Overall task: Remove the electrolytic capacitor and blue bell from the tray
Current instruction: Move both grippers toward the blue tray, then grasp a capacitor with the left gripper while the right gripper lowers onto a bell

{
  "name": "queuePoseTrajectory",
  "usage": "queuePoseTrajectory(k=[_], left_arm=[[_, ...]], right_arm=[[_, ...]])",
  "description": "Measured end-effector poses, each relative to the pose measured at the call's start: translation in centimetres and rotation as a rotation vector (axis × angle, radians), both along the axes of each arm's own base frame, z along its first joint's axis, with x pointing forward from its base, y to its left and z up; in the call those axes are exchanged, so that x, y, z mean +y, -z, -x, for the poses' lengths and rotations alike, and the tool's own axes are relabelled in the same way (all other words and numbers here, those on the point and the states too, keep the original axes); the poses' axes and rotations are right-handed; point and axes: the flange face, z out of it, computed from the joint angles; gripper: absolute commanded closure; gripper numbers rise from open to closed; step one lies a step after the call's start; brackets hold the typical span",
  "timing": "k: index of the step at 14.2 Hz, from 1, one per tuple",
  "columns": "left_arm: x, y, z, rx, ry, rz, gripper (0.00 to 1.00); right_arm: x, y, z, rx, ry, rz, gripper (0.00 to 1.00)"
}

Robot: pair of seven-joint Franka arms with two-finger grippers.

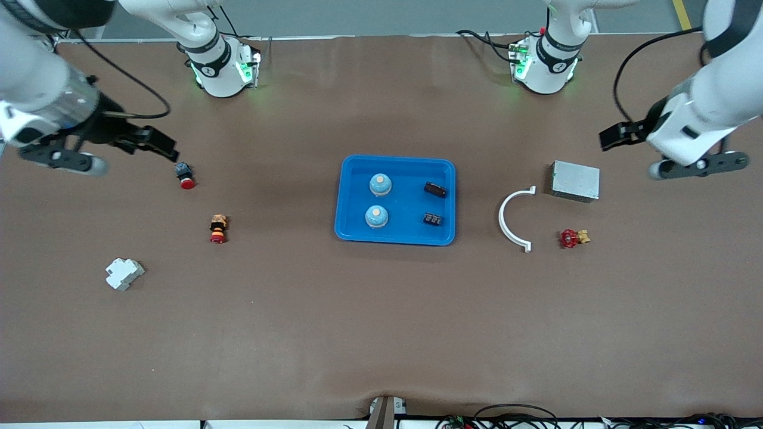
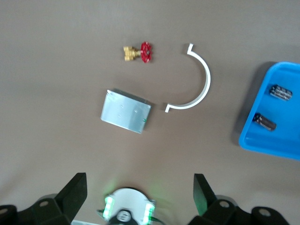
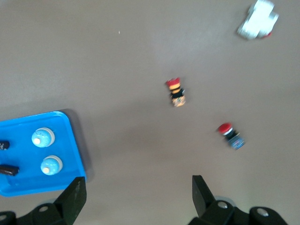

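I saw the brown table [image 1: 381,333] with the blue tray [image 1: 357,226] at its centre; left gripper [image 2: 139,187] and right gripper [image 3: 138,190] hung spread, holding nothing.

You have a glossy blue plastic tray [image 1: 349,202] on a matt brown worktop [image 1: 381,328]; the box [image 1: 575,180] looks like dull brushed metal.

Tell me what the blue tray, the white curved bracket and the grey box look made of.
The rectangular blue tray looks like moulded plastic: uniform colour, rounded rim. The white curved bracket seems plastic too, matte and thin. The flat grey box appears to be metal, with a dull silvery sheen.
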Motion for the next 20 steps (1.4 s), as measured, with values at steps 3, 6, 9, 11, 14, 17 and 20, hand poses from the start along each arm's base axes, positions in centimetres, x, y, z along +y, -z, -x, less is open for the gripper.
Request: queuePoseTrajectory(k=[3, 6, 9, 11, 14, 17, 20], left_arm=[[-5.2, 5.0, 0.9, -0.024, -0.123, -0.044, 0.00], [-8.1, 11.1, 2.0, -0.036, -0.312, -0.001, 0.00], [-10.3, 15.1, 3.0, -0.043, -0.482, -0.011, 0.00], [-13.3, 17.1, 3.5, -0.063, -0.627, -0.021, 0.00], [-18.0, 20.1, 4.2, -0.083, -0.831, -0.017, 0.00], [-20.1, 23.3, 4.9, -0.089, -0.918, -0.002, 0.01], [-21.2, 26.4, 6.0, -0.087, -0.976, 0.002, 0.06]], right_arm=[[6.4, 1.9, 1.8, -0.007, 0.083, 0.009, 0.00], [11.7, 4.8, 3.6, -0.017, 0.159, 0.011, 0.00], [17.1, 8.2, 5.2, -0.011, 0.230, 0.018, 0.00], [20.8, 10.6, 6.1, -0.007, 0.261, 0.024, 0.00], [25.3, 13.6, 7.7, -0.003, 0.314, 0.030, 0.00], [28.9, 17.0, 9.2, 0.003, 0.356, 0.039, 0.00], [32.2, 21.0, 10.7, -0.012, 0.415, 0.045, 0.00]])
